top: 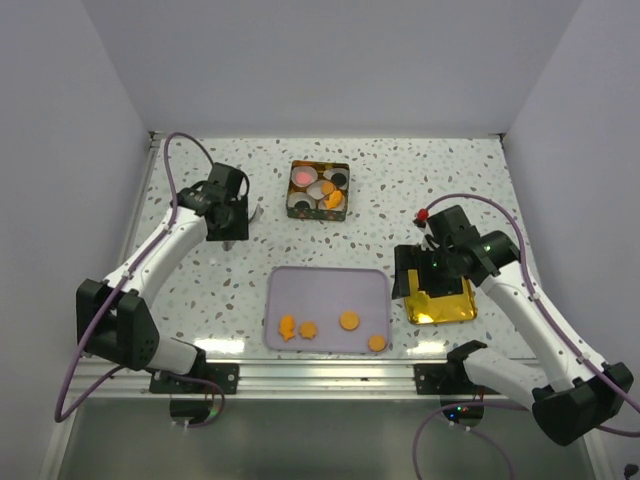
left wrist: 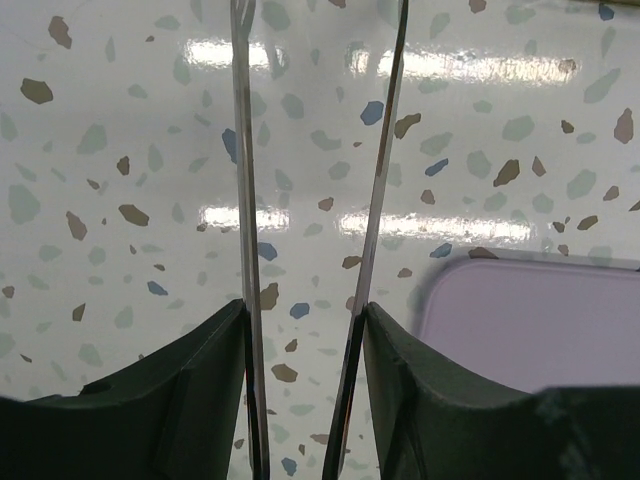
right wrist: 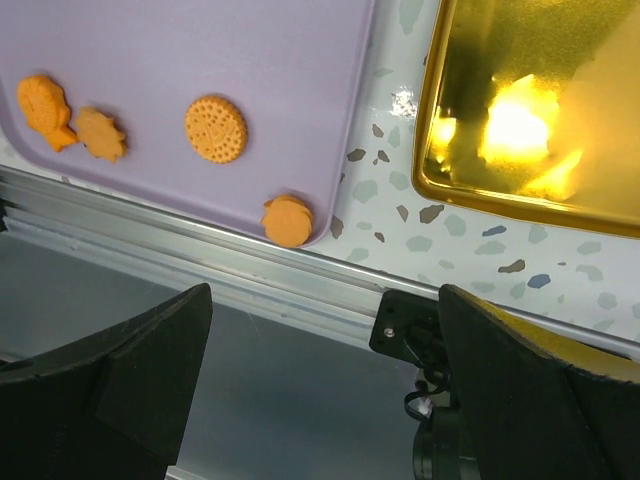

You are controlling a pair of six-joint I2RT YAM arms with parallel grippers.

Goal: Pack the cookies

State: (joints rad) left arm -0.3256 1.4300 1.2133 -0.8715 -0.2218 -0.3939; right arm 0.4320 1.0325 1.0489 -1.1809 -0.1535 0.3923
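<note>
Four orange cookies lie on the lavender tray [top: 325, 280]: a fish shape [top: 286, 327], a star shape [top: 308, 329], a round [top: 348, 320] and a round at the near right corner [top: 376, 343]. The right wrist view shows them too: fish [right wrist: 45, 108], star [right wrist: 100, 133], round [right wrist: 215, 128], corner round [right wrist: 288, 220]. More cookies, pink [top: 303, 178], black [top: 340, 180] and orange [top: 328, 197], sit in the gold tin [top: 319, 164]. My left gripper [top: 232, 232] [left wrist: 305, 310] is half open around metal tongs [left wrist: 243, 200], whose blades are apart and empty. My right gripper [top: 418, 272] [right wrist: 325, 300] is open and empty.
A gold lid [top: 440, 308] [right wrist: 540, 110] lies right of the tray, partly under my right gripper. White paper cups sit inside the tin. The tray's corner [left wrist: 540, 320] shows right of the tongs. An aluminium rail [right wrist: 200, 260] runs along the table's front edge.
</note>
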